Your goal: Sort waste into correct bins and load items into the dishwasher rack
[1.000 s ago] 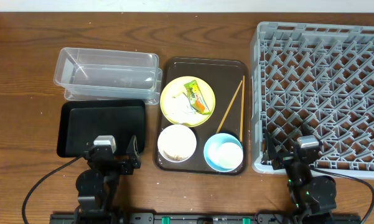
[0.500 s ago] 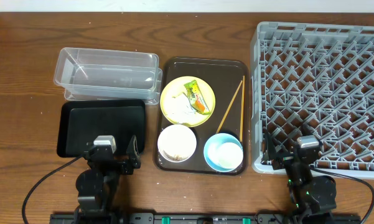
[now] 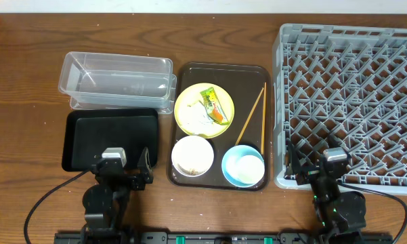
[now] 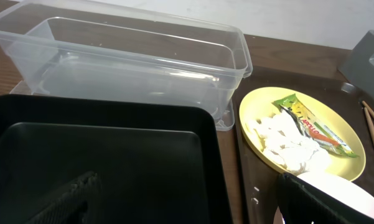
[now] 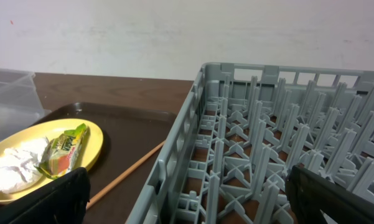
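Mid-worktop, the brown tray (image 3: 220,73) holds a plate (image 3: 183,102) bearing tissue (image 3: 197,119) and wrapper (image 3: 215,103), plus a cream bowl (image 3: 191,156), a blue bowl (image 3: 242,167) and chopsticks (image 3: 250,116). The tub (image 3: 115,81) sits back left, with the black tray (image 3: 112,139) before it, and the rack (image 3: 352,102) is along the right edge. The left gripper (image 4: 187,196) and right gripper (image 5: 187,196), at the front edge, are spread wide, holding nothing.

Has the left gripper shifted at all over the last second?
No. The left gripper sits at the same spot over the black tray's near edge as before.
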